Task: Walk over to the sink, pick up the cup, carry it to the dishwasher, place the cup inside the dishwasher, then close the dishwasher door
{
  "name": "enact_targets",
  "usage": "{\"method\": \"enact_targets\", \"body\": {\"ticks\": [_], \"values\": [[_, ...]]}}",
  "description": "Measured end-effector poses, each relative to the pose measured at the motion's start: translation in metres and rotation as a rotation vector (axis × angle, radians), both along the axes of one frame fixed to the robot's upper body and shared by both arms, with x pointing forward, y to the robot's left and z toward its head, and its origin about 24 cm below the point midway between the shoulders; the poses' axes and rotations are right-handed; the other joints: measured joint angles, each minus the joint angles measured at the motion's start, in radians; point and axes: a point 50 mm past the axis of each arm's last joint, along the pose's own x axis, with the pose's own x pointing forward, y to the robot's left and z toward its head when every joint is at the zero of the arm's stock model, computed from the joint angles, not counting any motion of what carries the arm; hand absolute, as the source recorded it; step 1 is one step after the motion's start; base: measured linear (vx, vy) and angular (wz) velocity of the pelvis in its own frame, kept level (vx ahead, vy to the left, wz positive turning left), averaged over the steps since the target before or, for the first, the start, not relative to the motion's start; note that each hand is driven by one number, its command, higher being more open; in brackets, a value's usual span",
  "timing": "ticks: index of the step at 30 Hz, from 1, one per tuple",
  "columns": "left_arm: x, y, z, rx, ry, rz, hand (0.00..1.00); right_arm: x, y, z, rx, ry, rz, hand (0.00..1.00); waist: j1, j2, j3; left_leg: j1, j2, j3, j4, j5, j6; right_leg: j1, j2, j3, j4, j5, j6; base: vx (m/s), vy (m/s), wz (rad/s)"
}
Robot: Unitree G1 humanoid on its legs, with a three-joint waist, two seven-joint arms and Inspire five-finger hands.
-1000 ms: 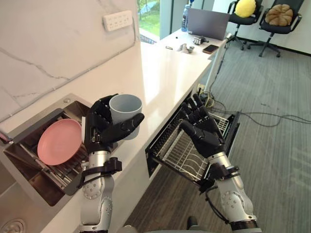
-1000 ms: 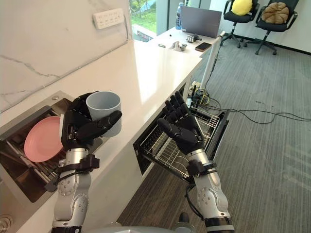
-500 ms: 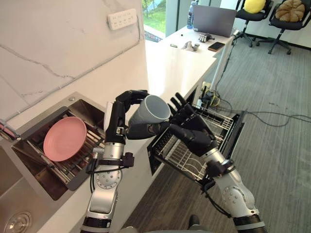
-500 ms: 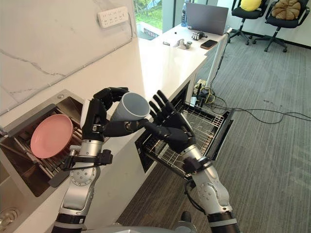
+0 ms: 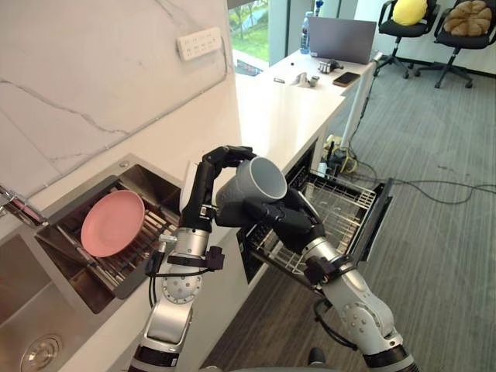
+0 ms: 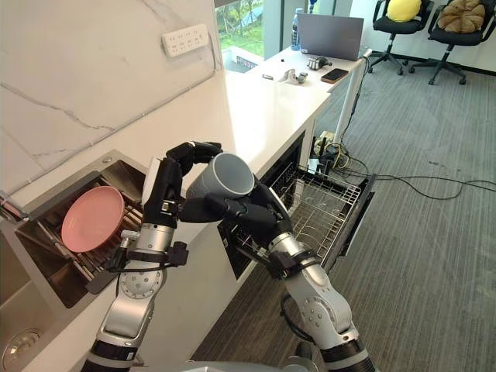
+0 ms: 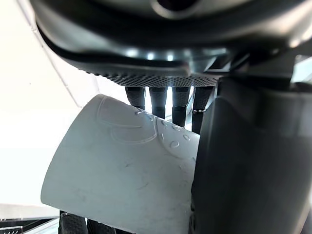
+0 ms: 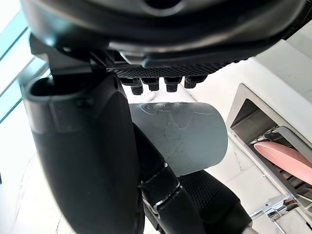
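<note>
Left robot hand (image 5: 203,184): raised over the tabletop (image 5: 271,116) edge. We see its fingers hooked over the cup's upper wall and its thumb across the lower side, so it is grasping the cup.
Right robot hand (image 5: 288,223): tucked under the cup from the dishwasher side, with fingers curled against the lower wall and the thumb alongside. We read this as a second grip on the same cup.
Cup (image 5: 254,182): pale grey-blue, held in the air between both hands and tipped on its side, mouth facing toward the dishwasher. It touches neither tabletop nor rack.
Step in hand: we judge the cup is clear of the sink and is being passed from left to right, partway through the carry.
Dishwasher rack (image 5: 335,208): wire, pulled out, and bare as far as we can see. It sits below and just past the right robot hand.
Dishwasher front (image 5: 380,217): open, at the rack's far end.
Next move: we think the left fingers must let go once the right grip is firm. The right arm then lowers the cup into the rack before anything pushes the front closed.
Risk: both hands crowd one small cup, so an early release could let it roll out.
Sink (image 5: 27,271): behind the left arm, with a pink plate (image 5: 112,223) leaning inside it.
</note>
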Motion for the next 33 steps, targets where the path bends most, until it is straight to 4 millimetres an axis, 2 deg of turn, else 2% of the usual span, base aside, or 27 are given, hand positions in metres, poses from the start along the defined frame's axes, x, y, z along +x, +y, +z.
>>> {"method": "enact_targets", "body": {"ticks": [7,8,20,28,29,33], "values": [[0.0,0.001,0.002,-0.012,-0.01,0.013,0.0,-0.001,0.007,0.006,0.002,0.012,-0.048,1.0,0.009,-0.001,-0.006,0.008,-0.006,-0.012,-0.033,0.022,-0.003,0.004,0.0,-0.015,-0.001,-0.001,-0.002,-0.01,-0.018,0.05],[-0.001,0.0,0.002,-0.01,-0.009,0.008,0.0,-0.001,0.01,0.008,0.004,0.005,-0.044,0.0,0.009,-0.001,-0.006,0.008,-0.007,-0.015,-0.038,0.027,-0.003,0.003,0.0,-0.018,-0.001,-0.001,-0.003,-0.01,-0.025,0.08],[-0.001,0.001,0.011,-0.057,-0.042,0.02,0.0,0.002,0.024,0.026,0.035,-0.063,-0.131,0.0,0.028,-0.002,-0.035,0.005,-0.013,-0.029,-0.056,0.04,-0.002,0.005,-0.004,-0.033,-0.001,-0.002,-0.005,-0.01,-0.01,0.04],[-0.001,0.002,0.011,-0.092,-0.032,0.013,0.0,0.004,0.027,0.032,-0.035,-0.115,-0.195,0.0,0.029,-0.002,-0.036,-0.009,-0.012,-0.042,-0.073,0.054,-0.006,-0.008,0.001,-0.046,0.0,-0.005,-0.009,0.0,-0.014,0.05],[-0.001,0.002,0.011,-0.099,-0.03,0.011,1.0,0.004,0.027,0.033,-0.049,-0.127,-0.204,0.0,0.028,-0.002,-0.036,-0.009,-0.012,-0.042,-0.074,0.054,-0.006,-0.008,0.001,-0.047,0.0,-0.004,-0.009,0.0,0.0,0.0],[-0.001,0.003,0.009,-0.135,-0.009,-0.014,1.0,0.006,0.028,0.038,-0.147,-0.196,-0.27,0.0,0.028,-0.002,-0.036,-0.009,-0.013,-0.042,-0.077,0.055,-0.005,-0.008,0.0,-0.047,0.0,-0.004,-0.009,0.0,0.0,0.0]]}}
